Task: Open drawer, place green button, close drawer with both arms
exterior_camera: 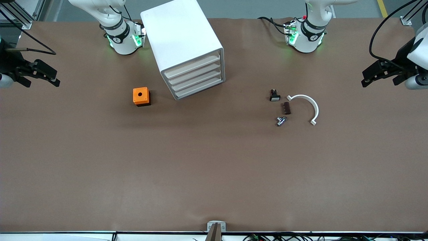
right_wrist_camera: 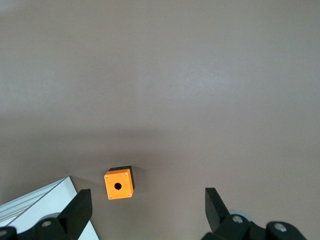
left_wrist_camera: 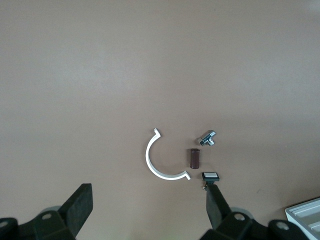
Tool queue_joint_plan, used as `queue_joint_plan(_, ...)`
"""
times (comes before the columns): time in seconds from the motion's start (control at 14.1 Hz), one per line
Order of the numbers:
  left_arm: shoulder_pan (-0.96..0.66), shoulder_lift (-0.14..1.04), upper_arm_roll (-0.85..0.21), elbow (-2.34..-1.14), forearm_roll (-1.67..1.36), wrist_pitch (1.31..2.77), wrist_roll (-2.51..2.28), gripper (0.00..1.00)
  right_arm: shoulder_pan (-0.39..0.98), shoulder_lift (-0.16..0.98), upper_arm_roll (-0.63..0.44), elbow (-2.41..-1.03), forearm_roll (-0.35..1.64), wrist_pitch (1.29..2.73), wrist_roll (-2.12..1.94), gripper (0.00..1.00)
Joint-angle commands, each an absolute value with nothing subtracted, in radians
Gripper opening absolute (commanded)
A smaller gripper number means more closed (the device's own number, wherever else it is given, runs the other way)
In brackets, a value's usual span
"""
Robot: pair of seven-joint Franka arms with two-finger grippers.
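Note:
The white cabinet (exterior_camera: pixel 182 36) stands near the robots' bases, and all four of its trays are shut. The drawer (exterior_camera: pixel 198 88) is the lowest tray. No green-capped button shows in any view. My left gripper (exterior_camera: pixel 381 75) is open and empty, up in the air at the left arm's end of the table. In the left wrist view it (left_wrist_camera: pixel 148 195) hangs over bare table beside the small parts. My right gripper (exterior_camera: pixel 46 75) is open and empty at the right arm's end. In the right wrist view it (right_wrist_camera: pixel 148 196) hangs over the table beside the orange box (right_wrist_camera: pixel 119 183).
The orange box with a hole (exterior_camera: pixel 141 96) sits beside the cabinet toward the right arm's end. Toward the left arm's end lie a black part with a white face (exterior_camera: pixel 275 96), a brown block (exterior_camera: pixel 287 108), a metal fitting (exterior_camera: pixel 281 121) and a white half-ring (exterior_camera: pixel 306 107).

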State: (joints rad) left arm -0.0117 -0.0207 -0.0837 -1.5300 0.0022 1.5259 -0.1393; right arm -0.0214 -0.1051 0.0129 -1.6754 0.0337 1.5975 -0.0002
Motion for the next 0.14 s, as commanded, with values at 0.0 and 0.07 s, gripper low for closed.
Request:
queue_joint_plan(0.0, -0.005, -0.031, -0.089, -1.529, 0.011, 1.528, -0.127, 1.00, -0.035, -0.130, 0.026, -1.701, 0.025, 1.601, 0.002, 1.00)
queue_joint_plan(0.07, -0.006, -0.031, -0.089, -1.531, 0.011, 1.528, -0.127, 1.00, -0.035, -0.129, 0.026, -1.701, 0.025, 1.601, 0.002, 1.00)
